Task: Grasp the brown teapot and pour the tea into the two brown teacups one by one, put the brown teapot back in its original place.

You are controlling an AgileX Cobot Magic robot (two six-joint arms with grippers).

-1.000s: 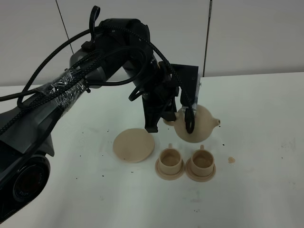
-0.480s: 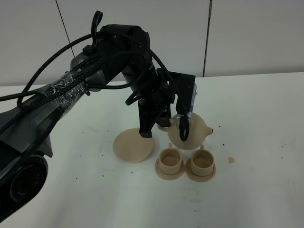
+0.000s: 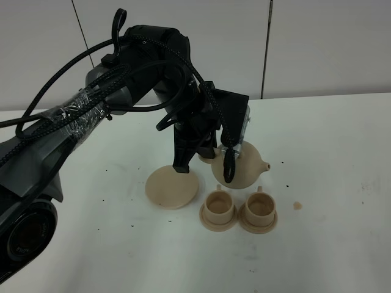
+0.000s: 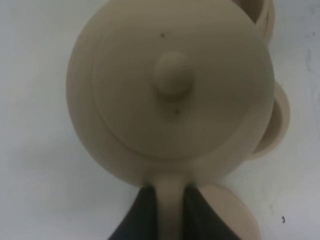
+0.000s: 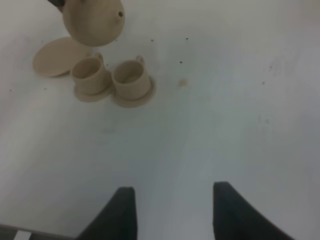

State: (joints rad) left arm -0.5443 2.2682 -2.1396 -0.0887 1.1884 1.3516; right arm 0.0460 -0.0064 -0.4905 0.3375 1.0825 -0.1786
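My left gripper (image 3: 227,163) is shut on the loop handle of the brown teapot (image 3: 243,165), which hangs in the air just above and behind the two brown teacups (image 3: 219,207) (image 3: 258,208), with its spout pointing right. From above, the left wrist view shows the teapot (image 4: 170,85) with its knob lid, and the gripper (image 4: 169,195) clamps the handle between both fingers. The original place, a flat round saucer (image 3: 172,186), lies bare to the left of the cups. In the right wrist view my right gripper (image 5: 172,212) stands open and empty, well away from the teapot (image 5: 95,20) and cups (image 5: 90,74) (image 5: 131,77).
A small tan spot (image 3: 297,206) marks the white table right of the cups. The left arm with its black cables (image 3: 91,110) arches over the table's left half. A grey panelled wall (image 3: 305,43) stands behind the table.
The left gripper has carried the teapot slightly leftward, at about the same height. The cups and the large saucer have not moved.
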